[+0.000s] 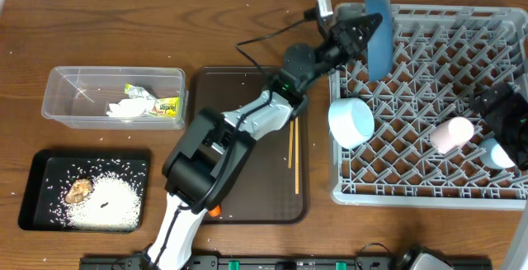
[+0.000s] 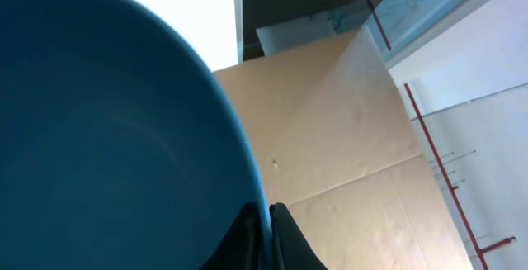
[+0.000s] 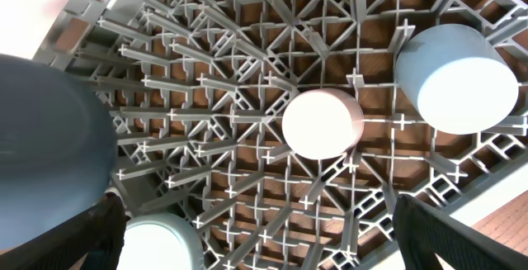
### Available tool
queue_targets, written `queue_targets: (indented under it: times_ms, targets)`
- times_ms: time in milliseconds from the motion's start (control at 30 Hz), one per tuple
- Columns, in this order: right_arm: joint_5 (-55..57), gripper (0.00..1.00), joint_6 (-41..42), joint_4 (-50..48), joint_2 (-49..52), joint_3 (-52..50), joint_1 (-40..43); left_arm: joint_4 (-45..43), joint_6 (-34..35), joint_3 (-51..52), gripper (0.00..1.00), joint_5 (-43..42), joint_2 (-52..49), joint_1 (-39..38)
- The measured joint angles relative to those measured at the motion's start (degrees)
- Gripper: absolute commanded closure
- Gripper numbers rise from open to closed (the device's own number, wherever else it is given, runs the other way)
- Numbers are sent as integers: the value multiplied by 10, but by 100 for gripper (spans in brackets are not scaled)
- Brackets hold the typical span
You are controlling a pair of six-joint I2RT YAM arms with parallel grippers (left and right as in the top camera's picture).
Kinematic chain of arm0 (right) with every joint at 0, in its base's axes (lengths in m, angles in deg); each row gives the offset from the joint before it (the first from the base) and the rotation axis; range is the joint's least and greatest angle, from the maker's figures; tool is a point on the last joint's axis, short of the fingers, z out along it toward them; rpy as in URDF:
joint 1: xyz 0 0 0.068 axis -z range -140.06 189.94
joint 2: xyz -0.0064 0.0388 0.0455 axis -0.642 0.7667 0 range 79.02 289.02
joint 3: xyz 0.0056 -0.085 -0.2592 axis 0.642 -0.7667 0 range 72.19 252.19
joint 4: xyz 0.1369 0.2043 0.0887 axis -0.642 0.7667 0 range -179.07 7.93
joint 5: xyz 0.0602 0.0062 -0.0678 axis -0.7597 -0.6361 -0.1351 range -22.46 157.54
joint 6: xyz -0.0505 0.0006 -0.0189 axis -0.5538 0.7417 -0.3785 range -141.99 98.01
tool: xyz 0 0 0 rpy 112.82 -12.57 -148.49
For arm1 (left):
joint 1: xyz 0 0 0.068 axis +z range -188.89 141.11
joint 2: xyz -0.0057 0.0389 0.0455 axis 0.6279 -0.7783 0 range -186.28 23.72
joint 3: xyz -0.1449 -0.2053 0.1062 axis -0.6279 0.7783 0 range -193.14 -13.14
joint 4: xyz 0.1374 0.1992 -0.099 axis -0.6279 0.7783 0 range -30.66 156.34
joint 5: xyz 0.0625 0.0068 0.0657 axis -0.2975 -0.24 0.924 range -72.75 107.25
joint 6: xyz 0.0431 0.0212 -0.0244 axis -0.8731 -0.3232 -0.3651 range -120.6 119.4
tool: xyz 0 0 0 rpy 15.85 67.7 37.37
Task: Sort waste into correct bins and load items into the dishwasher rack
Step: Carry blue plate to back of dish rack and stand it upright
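Note:
My left gripper (image 1: 361, 30) is shut on the rim of the large blue plate (image 1: 379, 29), which stands on edge at the back left of the grey dishwasher rack (image 1: 429, 192). In the left wrist view the fingers (image 2: 268, 239) pinch the plate's rim (image 2: 107, 138). In the rack lie the white bowl (image 1: 351, 121), the pinkish-white cup (image 1: 452, 134) and the light-blue cup (image 1: 497, 153). My right gripper (image 1: 493, 105) hovers open and empty over the rack (image 3: 247, 80). Its view (image 3: 276, 253) shows the pinkish cup (image 3: 322, 124), light-blue cup (image 3: 456, 76), bowl (image 3: 161, 245) and plate (image 3: 45, 154).
The chopsticks (image 1: 293, 153) lie on the dark brown serving tray (image 1: 247, 196), with the carrot (image 1: 214, 211) half hidden under my left arm. The clear tub (image 1: 62, 109) holds the wrapper (image 1: 161, 105) and napkin (image 1: 125, 110). The black tray (image 1: 37, 191) holds rice (image 1: 111, 202) and the brown lump (image 1: 78, 190).

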Motion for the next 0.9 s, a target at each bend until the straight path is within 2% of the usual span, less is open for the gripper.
queue_targets:
  times_ms: [200, 367, 600, 700, 800, 900]
  targets:
    - [0, 4, 0, 1, 0, 0, 0, 35, -2, 0, 94, -2, -2, 1]
    - [5, 4, 0, 1, 0, 0, 0, 73, -13, -1, 73, -6, -2, 8]
    - [7, 4, 0, 1, 0, 0, 0, 155, -57, -2, 63, -33, -2, 23]
    - [8, 4, 0, 1, 0, 0, 0, 172, -80, -1, 51, -47, -2, 35]
    - [8, 4, 0, 1, 0, 0, 0, 178, -106, -2, 45, -64, -2, 47]
    - [8, 4, 0, 1, 0, 0, 0, 206, -121, -2, 45, -79, -2, 58]
